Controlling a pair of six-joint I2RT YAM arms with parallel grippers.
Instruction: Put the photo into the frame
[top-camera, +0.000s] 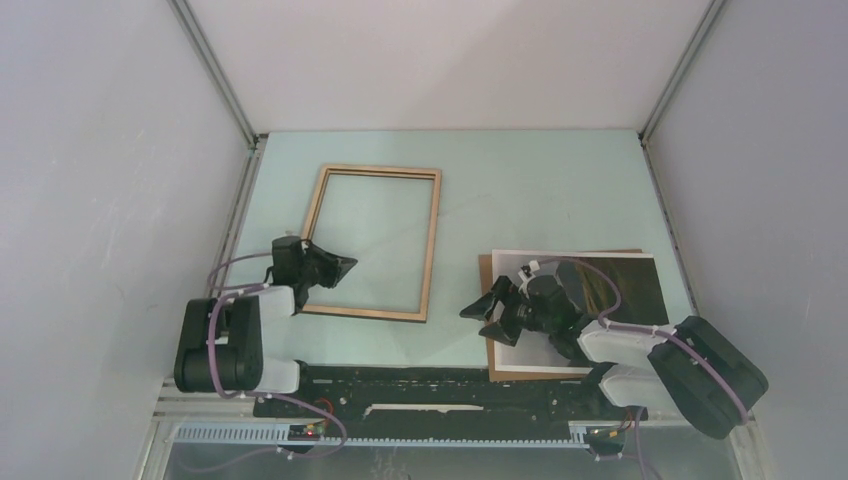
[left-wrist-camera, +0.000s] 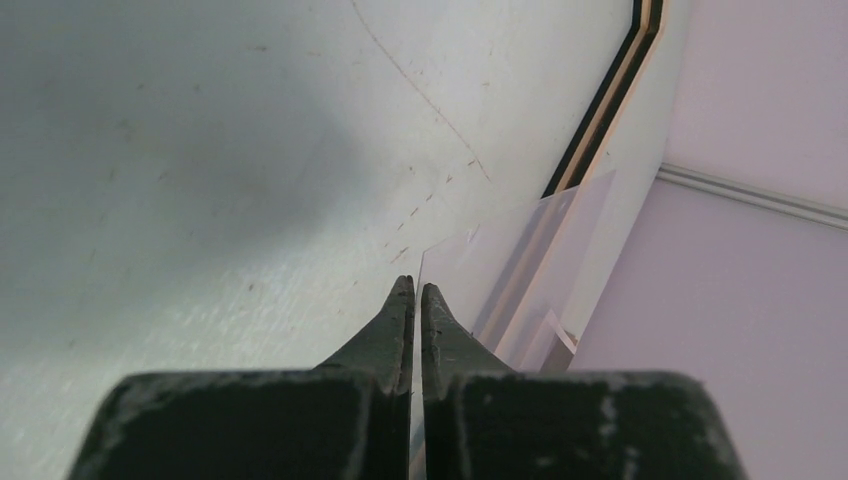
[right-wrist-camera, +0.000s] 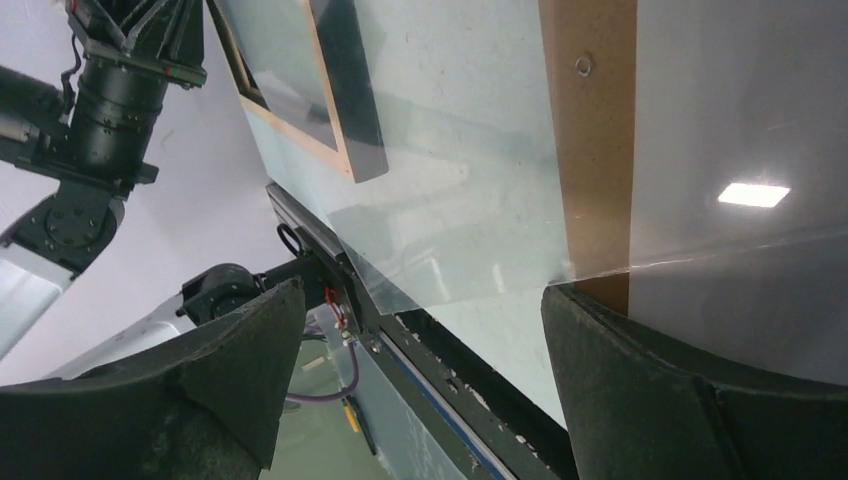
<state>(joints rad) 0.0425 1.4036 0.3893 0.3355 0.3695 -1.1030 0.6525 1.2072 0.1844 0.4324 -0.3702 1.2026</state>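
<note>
The frame (top-camera: 372, 243) lies flat at left centre with its light wood rim up; one corner (right-wrist-camera: 350, 150) shows in the right wrist view. My left gripper (top-camera: 350, 264) hovers over its near left part, shut (left-wrist-camera: 416, 285) on the edge of a thin clear pane (left-wrist-camera: 530, 260). The pane (right-wrist-camera: 450, 220) is lifted and reaches right, as far as my right gripper (right-wrist-camera: 425, 300). The photo (top-camera: 625, 285), dark with a white border (right-wrist-camera: 730, 90), rests on the brown backing board (top-camera: 486, 272) at right. My right gripper (top-camera: 485, 305) stands open above the board's left edge, the pane's edge between its fingers.
A black rail (top-camera: 420, 385) runs along the table's near edge between the arm bases. Grey enclosure walls close in the left, right and back. The right arm's body (top-camera: 640, 350) covers the photo's near part. The left arm (right-wrist-camera: 110, 110) shows in the right wrist view.
</note>
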